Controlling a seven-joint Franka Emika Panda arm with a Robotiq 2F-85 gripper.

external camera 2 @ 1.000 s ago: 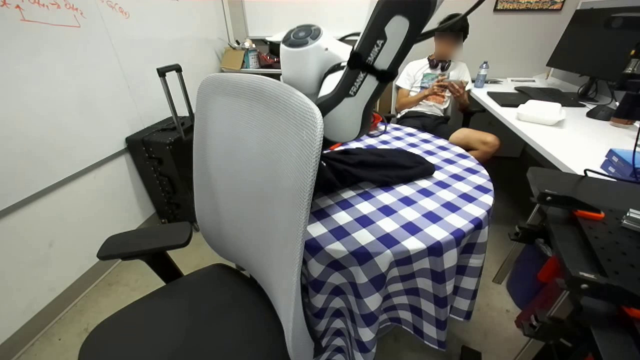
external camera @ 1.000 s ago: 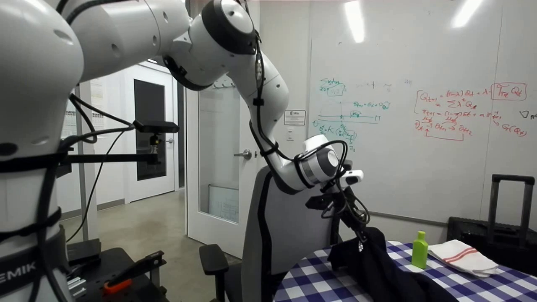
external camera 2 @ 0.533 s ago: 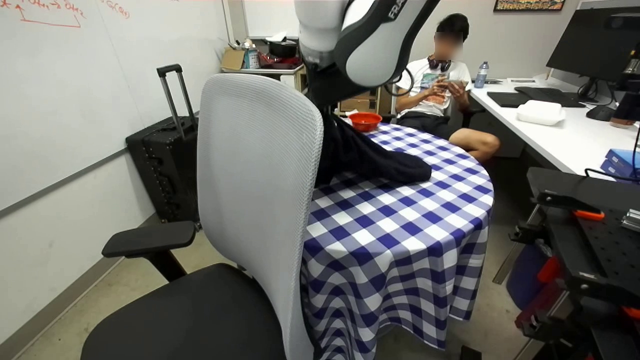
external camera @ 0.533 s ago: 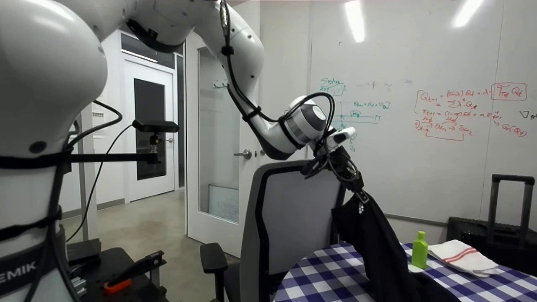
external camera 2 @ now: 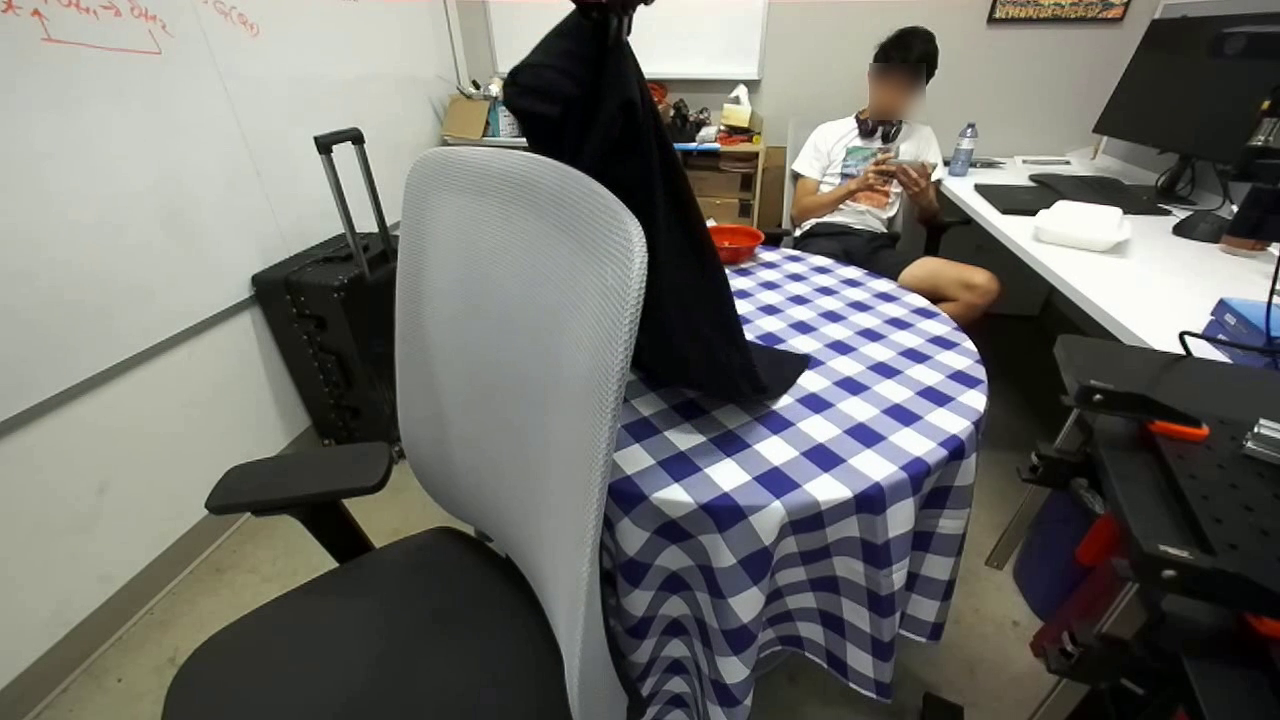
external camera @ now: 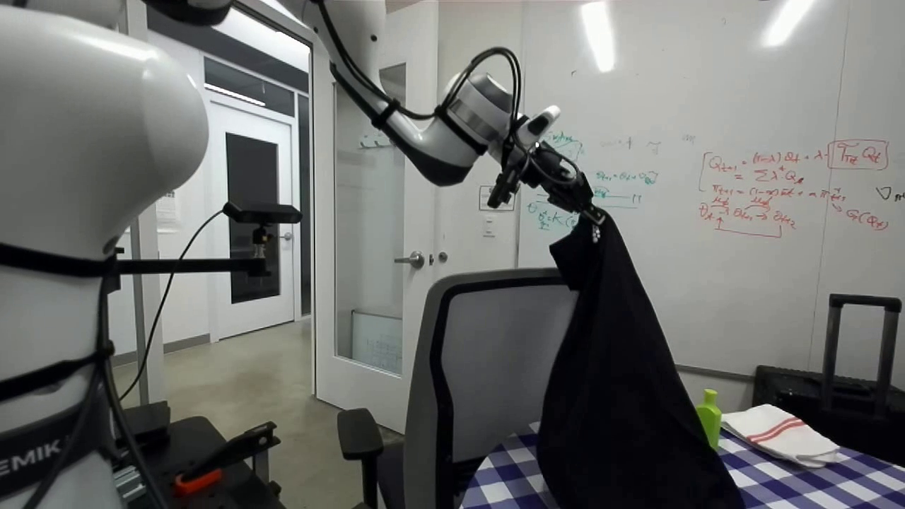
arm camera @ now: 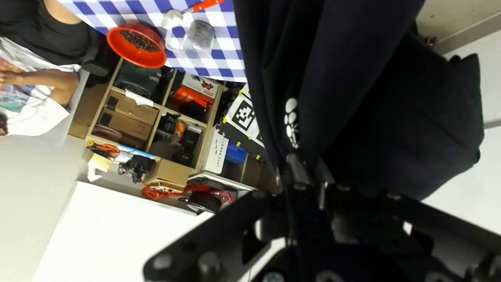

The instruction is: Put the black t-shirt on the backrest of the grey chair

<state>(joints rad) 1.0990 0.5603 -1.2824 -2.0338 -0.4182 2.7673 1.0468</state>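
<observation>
Written-on whiteboard (external camera: 693, 276), bright light streaks (external camera: 599, 39) near top; glazed door (external camera: 371, 247); pale floor (external camera: 254, 375); white desk (external camera 2: 1145, 288); wooden shelving (arm camera: 161, 107).

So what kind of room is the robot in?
Probably an office or lab: there's a whiteboard with red equations written on it, and a white desk with a computer monitor.
</observation>
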